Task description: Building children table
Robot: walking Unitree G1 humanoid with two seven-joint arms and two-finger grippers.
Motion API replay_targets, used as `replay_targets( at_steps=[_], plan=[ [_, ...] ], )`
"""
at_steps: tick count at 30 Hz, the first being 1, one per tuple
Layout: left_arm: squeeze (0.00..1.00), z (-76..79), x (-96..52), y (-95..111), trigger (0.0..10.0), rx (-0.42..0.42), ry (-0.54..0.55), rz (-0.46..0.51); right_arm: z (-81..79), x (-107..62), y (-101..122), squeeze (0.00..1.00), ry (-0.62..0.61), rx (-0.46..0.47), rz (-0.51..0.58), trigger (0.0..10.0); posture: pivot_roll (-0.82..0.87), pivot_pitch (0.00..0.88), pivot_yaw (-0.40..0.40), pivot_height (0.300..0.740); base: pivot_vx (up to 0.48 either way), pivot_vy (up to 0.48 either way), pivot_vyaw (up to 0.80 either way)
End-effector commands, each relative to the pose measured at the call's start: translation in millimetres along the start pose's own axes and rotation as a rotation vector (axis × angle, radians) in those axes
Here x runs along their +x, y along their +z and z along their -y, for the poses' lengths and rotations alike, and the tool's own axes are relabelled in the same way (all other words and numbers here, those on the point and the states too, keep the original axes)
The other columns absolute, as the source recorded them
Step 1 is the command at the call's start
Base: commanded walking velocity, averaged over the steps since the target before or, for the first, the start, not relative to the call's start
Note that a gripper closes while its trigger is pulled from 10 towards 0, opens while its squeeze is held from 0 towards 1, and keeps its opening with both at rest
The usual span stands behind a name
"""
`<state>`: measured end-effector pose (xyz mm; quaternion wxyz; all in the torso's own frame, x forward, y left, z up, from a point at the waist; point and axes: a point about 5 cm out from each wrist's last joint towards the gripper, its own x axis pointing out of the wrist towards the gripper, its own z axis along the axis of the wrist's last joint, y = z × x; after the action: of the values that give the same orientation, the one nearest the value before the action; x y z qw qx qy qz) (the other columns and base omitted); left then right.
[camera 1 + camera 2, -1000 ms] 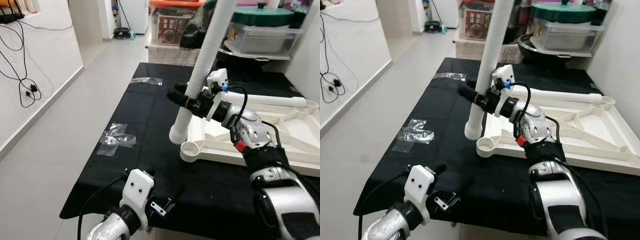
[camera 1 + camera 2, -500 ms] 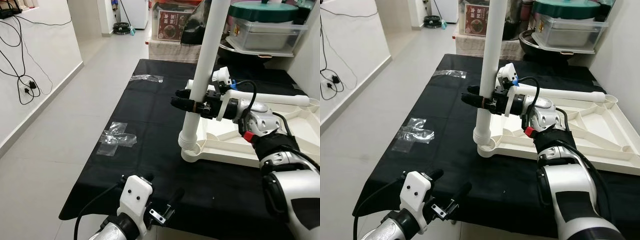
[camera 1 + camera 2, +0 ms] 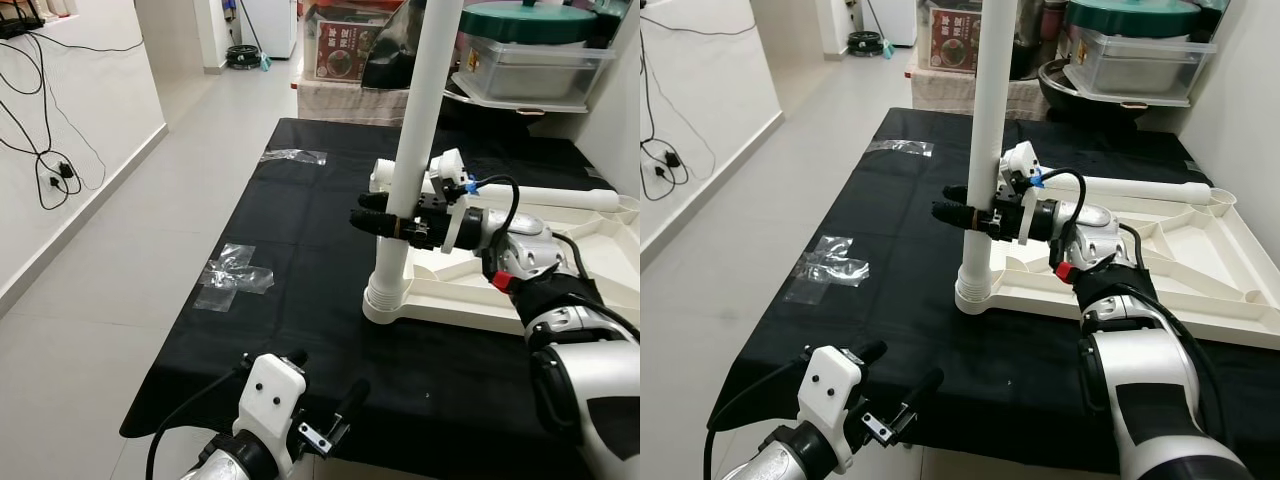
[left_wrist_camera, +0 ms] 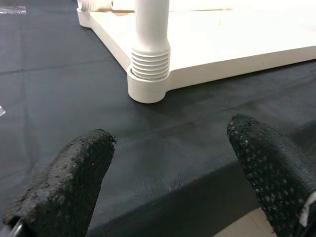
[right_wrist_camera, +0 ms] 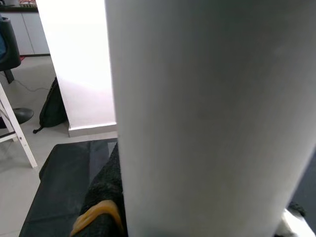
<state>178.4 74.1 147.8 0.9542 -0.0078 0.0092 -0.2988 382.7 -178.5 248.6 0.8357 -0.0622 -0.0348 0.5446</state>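
With right gripper (image 3: 392, 222) clamped on white leg (image 3: 420, 150) upright in tabletop (image 3: 1160, 262) corner socket (image 4: 146, 88), twist straight, no tilt; left gripper (image 4: 168, 163) spread, idle.

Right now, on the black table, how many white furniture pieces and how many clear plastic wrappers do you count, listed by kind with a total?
White table legs: 2, one upright in the right gripper, one lying behind it
White tabletop panel: 1
Clear plastic wrappers: 2, near and far
Total: 5

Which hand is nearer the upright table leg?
Right. The right hand is clamped around the upright table leg partway up. The left hand hovers open at the near edge of the black-covered table, apart from the leg.
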Motion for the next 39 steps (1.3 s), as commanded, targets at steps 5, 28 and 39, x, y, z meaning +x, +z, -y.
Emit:
replay_targets(
  at_steps=[5,28,39],
  plan=[
    [0.0,1.5,-2.0,0,10.0,0.007,-0.004,-0.015,-2.1,-0.7,-7,0.0,0.004,-0.01,-0.015,10.0,0.12,0.11,-0.044,0.74,0.0,0.0,0.0],
    [0.0,0.3,0.6,1,10.0,0.017,0.001,-0.013,-0.8,1.7,-34,0.0,-0.211,0.049,-0.004,10.0,0.11,0.125,-0.04,0.74,0.0,0.0,0.0],
    [0.0,-1.4,4.1,2,10.0,0.022,0.001,-0.007,-3.0,7.5,-44,0.0,-0.328,0.057,0.005,10.0,0.11,0.131,-0.04,0.74,0.0,0.0,0.0]
  ],
)
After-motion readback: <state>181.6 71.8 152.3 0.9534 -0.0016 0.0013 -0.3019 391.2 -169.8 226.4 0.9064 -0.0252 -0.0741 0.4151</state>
